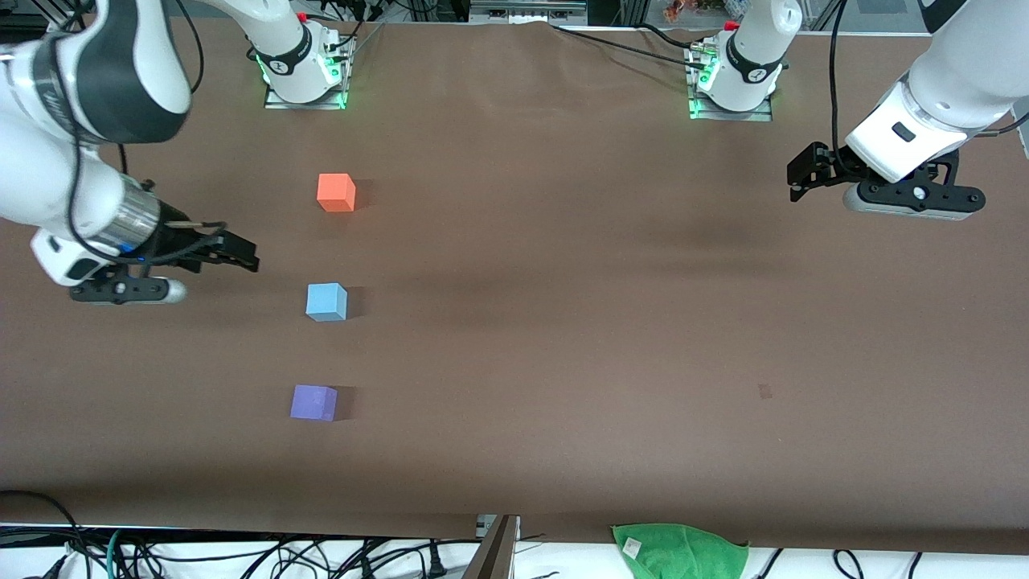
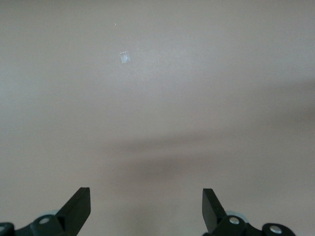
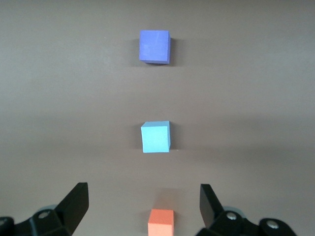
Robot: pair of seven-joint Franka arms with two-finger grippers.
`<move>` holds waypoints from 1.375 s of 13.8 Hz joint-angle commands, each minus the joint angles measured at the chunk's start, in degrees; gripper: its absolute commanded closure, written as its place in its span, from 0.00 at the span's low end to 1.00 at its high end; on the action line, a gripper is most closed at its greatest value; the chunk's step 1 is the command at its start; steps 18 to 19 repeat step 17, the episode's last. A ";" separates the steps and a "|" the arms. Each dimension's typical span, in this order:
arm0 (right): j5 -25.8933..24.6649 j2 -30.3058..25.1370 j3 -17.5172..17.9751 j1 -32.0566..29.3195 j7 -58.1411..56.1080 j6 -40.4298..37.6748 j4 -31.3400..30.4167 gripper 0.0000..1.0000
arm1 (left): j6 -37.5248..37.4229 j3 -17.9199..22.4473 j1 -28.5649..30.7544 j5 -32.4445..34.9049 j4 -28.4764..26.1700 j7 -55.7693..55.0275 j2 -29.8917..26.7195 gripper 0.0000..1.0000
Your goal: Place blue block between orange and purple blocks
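The blue block (image 1: pixel 326 301) already sits between the orange block (image 1: pixel 336 192), at its twelve o'clock, and the purple block (image 1: pixel 313 402), at its six. Right gripper (image 1: pixel 241 256) hangs beside it, jaws wide, empty; left gripper (image 1: pixel 804 173) waits, jaws wide.

My left gripper (image 2: pixel 146 209) hangs over bare brown table (image 2: pixel 221 73), its two black fingers (image 2: pixel 78 204) spread wide with nothing between them. A small pale fleck (image 2: pixel 124 57) lies on the surface ahead.
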 commanded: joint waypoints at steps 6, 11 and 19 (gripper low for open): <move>-1.99 -7.86 9.78 -11.02 -0.61 -11.23 -0.70 0.00 | -3.41 0.14 0.15 1.28 2.43 -0.54 0.35 0.00; -6.29 -13.15 11.20 -11.03 -1.48 -8.32 -6.96 0.00 | -4.91 0.93 0.59 1.28 3.58 -0.62 0.35 0.00; -10.25 -12.18 11.63 -9.71 -0.78 -8.67 -4.49 0.00 | -4.91 0.23 0.24 1.28 5.25 -0.01 0.53 0.00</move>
